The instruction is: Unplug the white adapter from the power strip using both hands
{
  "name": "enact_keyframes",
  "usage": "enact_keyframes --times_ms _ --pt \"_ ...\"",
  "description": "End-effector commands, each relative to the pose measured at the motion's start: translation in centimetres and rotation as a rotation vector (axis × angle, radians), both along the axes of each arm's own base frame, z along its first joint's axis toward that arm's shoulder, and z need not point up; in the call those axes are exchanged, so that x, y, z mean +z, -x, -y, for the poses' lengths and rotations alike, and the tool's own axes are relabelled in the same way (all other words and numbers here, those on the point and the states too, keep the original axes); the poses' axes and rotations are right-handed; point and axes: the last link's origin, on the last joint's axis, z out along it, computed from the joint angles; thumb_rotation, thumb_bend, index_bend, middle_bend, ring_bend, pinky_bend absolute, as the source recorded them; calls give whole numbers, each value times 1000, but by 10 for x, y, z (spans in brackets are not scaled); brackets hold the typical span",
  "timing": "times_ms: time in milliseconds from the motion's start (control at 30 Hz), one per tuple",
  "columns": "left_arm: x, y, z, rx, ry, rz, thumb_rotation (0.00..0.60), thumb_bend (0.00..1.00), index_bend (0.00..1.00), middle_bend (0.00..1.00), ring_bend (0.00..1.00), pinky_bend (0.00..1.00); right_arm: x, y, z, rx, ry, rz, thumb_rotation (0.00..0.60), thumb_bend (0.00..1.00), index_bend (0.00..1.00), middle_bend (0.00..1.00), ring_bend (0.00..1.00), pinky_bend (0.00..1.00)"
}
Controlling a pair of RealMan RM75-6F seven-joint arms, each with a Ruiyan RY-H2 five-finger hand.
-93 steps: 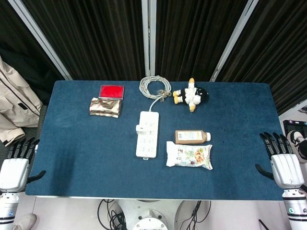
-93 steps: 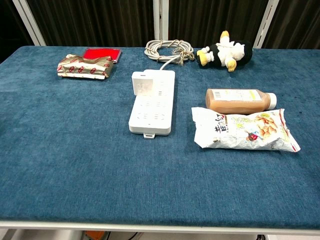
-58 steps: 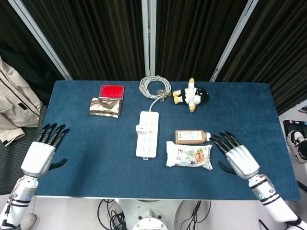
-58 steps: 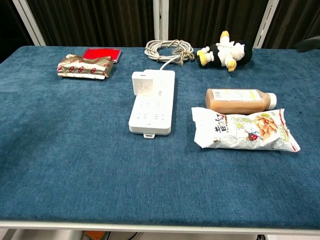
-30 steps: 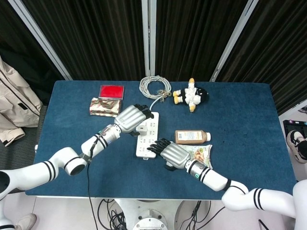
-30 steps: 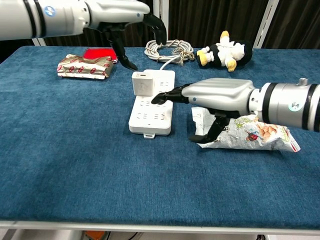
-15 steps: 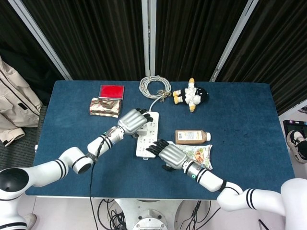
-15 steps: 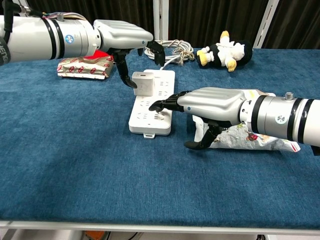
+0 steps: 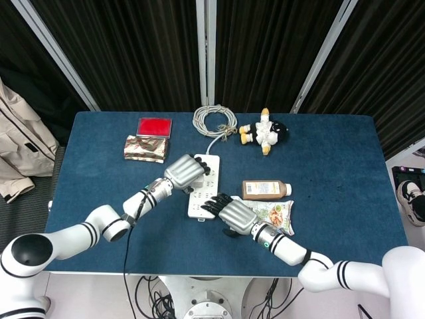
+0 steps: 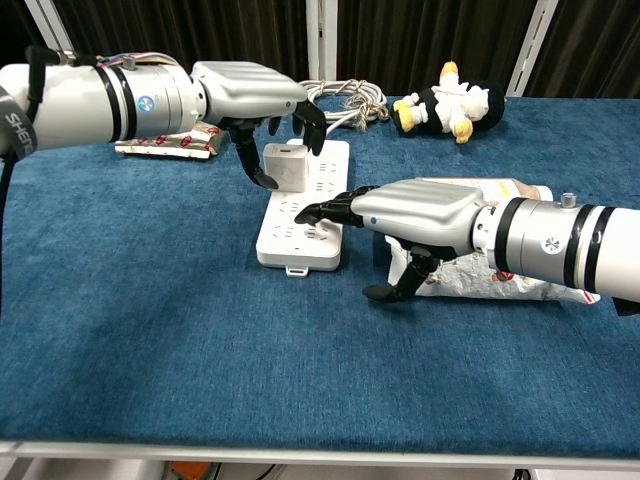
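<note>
Room: dark curtains hang behind a table [image 9: 99, 199] with a blue cloth on top.
Power strip: the white power strip [image 10: 300, 215] lies flat in the middle of the table, long way pointing from front to back. Its cord runs to a coiled cable [image 9: 214, 120] at the back edge.
White adapter: the white adapter [image 10: 284, 166] is a small block. It stands plugged into the far left part of the power strip.
Left hand: the left hand [image 10: 250, 98] hangs over the adapter with its fingers curled down around it. The thumb is low on the left side of the block and the other fingers come down at the back and right. I cannot tell if the fingers really squeeze it or only sit next to it.
Right hand: the right hand [image 10: 415, 212] is flat and spread out. Its dark fingertips [image 10: 318, 210] rest on the middle of the power strip, just in front of the adapter. It holds nothing.
Snack bag: a snack bag [image 9: 275, 216] lies right of the strip, partly under the right hand and arm.
Bottle: a brown bottle [image 9: 265, 190] lies on its side just behind the bag.
Toy: a black, white and yellow stuffed toy [image 9: 264, 133] lies near the back, right of the cable.
Other things: a red box [image 9: 154, 126] and a shiny packet [image 9: 144, 148] sit at the back left, touching each other.
</note>
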Motion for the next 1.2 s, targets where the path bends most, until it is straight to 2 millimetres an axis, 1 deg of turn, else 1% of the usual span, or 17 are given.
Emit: enact_keyframes --times_ms 33,233,300,567,667,900,1200 --pt "-6 0 1 -23 4 4 600 231 382 356 307 428 -1 0 0 -4 -2 0 600 298 52 101 0 0" --pt "-11 2 -4 -56 0 -29 600 265 427 391 350 452 -3 1 1 -12 -8 -2 600 299 53 102 0 0" --pt "-12 3 -4 -63 0 -30 600 276 450 412 377 465 -4 1 2 -12 -9 -3 600 299 53 102 0 0" --pt "-16 6 -6 -84 -9 -8 600 352 582 601 557 563 -6 3 2 -23 -17 -6 600 318 53 104 0 0" --pt "-17 7 -7 -78 -5 3 600 381 608 644 595 594 -7 4 2 -26 -21 -11 600 326 53 105 0 0" --pt "-16 9 -11 -7 25 79 600 428 645 681 624 602 -8 4 2 -37 -32 -9 600 327 53 106 0 0" --pt "-10 12 -16 26 23 139 600 430 657 700 634 613 -8 6 2 -39 -31 -15 600 327 53 110 0 0"
